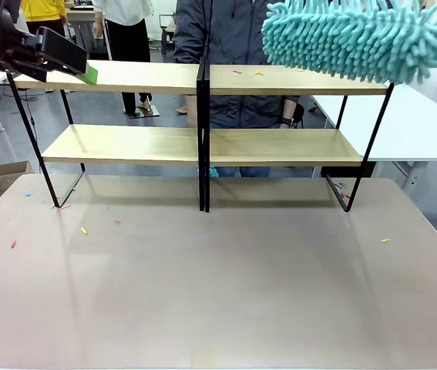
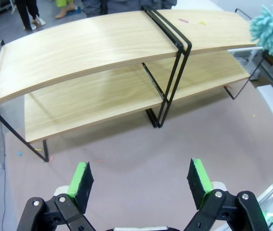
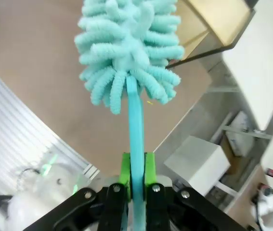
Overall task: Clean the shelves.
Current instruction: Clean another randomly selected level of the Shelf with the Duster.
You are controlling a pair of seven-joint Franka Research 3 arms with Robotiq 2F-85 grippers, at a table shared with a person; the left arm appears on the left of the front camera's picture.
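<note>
The shelves (image 1: 149,143) are a two-tier rack of light-wood boards on a thin black frame, standing at the far side of the table; the left wrist view takes in the same shelves (image 2: 88,53) from above. Small coloured scraps lie on the top right board (image 1: 258,73). A teal fluffy duster (image 1: 353,38) hangs above the rack's right end. My right gripper (image 3: 136,175) is shut on the duster's teal handle (image 3: 135,125). My left gripper (image 2: 141,178) stands open with nothing between its pads, high over the table near the rack's left end (image 1: 68,55).
A person in a dark jacket (image 1: 233,31) stands behind the rack. Small coloured scraps (image 1: 84,230) dot the tabletop. A white table (image 1: 426,123) stands to the right, a cardboard box (image 1: 6,176) on the floor at left.
</note>
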